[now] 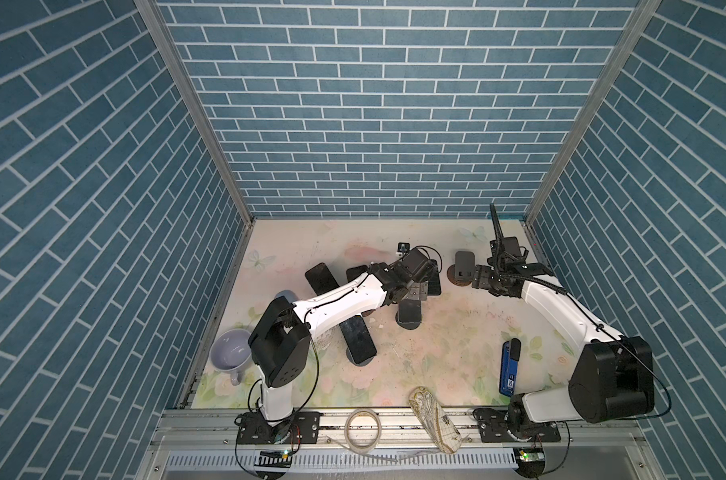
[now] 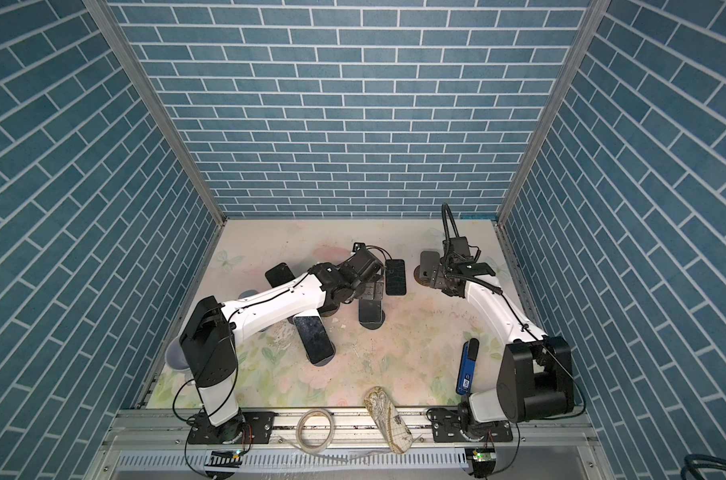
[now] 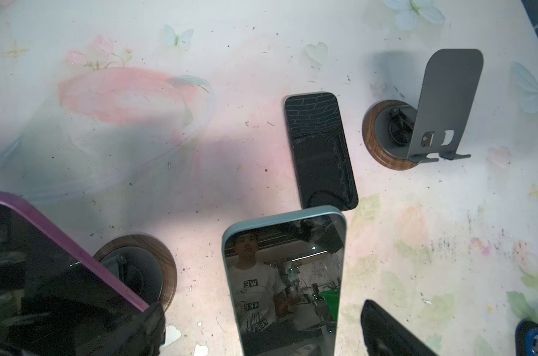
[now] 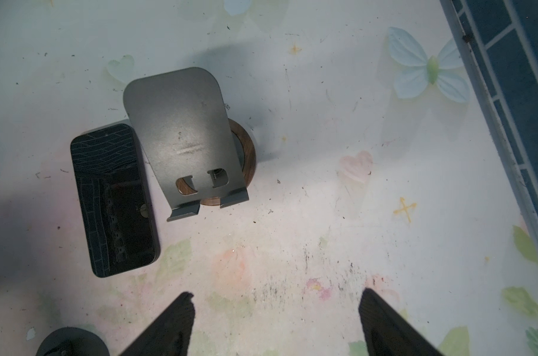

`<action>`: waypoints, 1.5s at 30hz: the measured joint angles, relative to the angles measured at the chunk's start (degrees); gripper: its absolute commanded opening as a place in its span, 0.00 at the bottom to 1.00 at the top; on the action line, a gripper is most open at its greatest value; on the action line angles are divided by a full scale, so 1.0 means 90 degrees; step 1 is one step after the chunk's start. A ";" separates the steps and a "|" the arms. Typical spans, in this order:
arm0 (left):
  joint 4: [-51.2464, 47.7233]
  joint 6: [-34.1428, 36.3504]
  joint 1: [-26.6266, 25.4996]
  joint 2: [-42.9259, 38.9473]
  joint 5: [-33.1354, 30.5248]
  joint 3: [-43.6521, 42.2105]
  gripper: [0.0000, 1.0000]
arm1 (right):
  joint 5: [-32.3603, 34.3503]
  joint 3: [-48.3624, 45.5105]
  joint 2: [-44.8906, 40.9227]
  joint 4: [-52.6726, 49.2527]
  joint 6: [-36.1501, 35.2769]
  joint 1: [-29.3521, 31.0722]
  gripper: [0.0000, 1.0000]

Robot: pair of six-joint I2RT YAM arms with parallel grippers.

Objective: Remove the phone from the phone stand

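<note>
The left gripper (image 3: 261, 308) is wide open, its dark fingers (image 3: 385, 333) on either side of the teal-edged phone (image 3: 284, 277), which rises between them. I cannot tell whether either finger touches the phone's edges, and nothing is clamped. Only the left wrist view shows this. In both top views the gripper sits half under the arm's wrist, and the same phone (image 1: 409, 309) appears only as a dark slab leaning over a round dark base (image 1: 409, 326).

The right gripper (image 4: 277, 292) is partly open and empty, with bare table (image 4: 292, 231) between its fingers. The right wrist view shows the grey stand (image 4: 181, 135) on its wooden disc (image 4: 249, 154) to be vacant. A black phone (image 4: 116, 200) lies flat just beside it (its glass mirrors the brick wall (image 4: 508, 77)). A top view places that gripper (image 1: 477, 277) close to the vacant stand (image 1: 463, 264).

A purple-edged phone (image 3: 46, 262) leans on another wood-based stand (image 3: 156, 265) near the left gripper.
</note>
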 measured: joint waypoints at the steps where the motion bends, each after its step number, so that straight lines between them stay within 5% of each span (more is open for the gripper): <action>1: 0.0000 -0.0015 -0.0005 0.0036 0.0007 0.0034 1.00 | 0.0000 -0.0017 0.0000 0.0010 0.0000 0.0000 0.85; 22: -0.0350 -0.0427 -0.0041 0.0867 0.0012 0.0855 0.99 | 0.0002 -0.0119 0.0109 0.0175 -0.0007 0.0000 0.85; 45: -0.0423 -0.0573 -0.0041 0.1202 -0.0056 0.0976 0.73 | -0.0010 -0.0141 0.0255 0.0219 -0.0022 0.0000 0.85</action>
